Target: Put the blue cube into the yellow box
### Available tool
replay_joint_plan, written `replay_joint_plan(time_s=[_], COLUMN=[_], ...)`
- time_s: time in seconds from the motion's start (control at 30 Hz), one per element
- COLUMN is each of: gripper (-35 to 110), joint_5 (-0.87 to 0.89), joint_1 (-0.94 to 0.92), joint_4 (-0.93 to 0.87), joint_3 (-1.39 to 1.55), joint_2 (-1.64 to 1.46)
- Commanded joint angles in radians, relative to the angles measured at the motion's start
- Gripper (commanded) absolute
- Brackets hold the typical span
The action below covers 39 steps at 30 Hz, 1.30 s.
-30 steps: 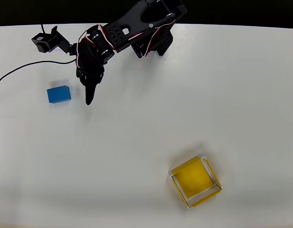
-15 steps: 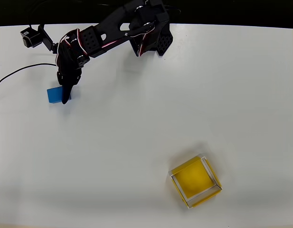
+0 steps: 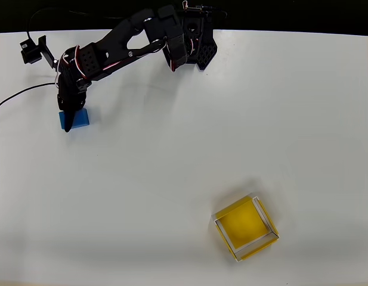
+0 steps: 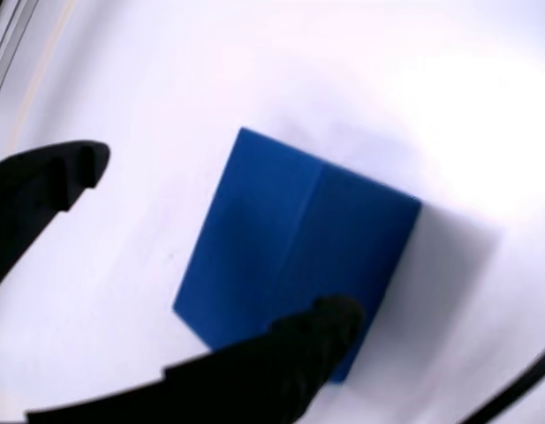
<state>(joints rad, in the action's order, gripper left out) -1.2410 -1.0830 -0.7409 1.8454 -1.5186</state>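
Blue cube (image 4: 294, 256) now beneath the end effector (image 3: 68, 122), fingers spread wide, farther left than before.

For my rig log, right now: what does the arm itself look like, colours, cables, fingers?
A matte black plastic arm with perforated segments and red-and-white servo wires along the joints. Its gripper has two black curved, tapering fingers. A small black camera sits on a bracket at the wrist, trailing a thin black cable.
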Motion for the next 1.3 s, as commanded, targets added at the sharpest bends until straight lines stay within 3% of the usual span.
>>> replay_joint_plan(time_s=[0.0, 0.97, 1.27], gripper=[50, 49, 39], joint_5=[0.005, 0.077, 0.040], joint_1=[-0.015, 0.080, 0.081], joint_4=[0.015, -0.233, -0.258], joint_3=[-0.141, -0.370, -0.377], joint_2=[-0.011, 0.225, 0.249])
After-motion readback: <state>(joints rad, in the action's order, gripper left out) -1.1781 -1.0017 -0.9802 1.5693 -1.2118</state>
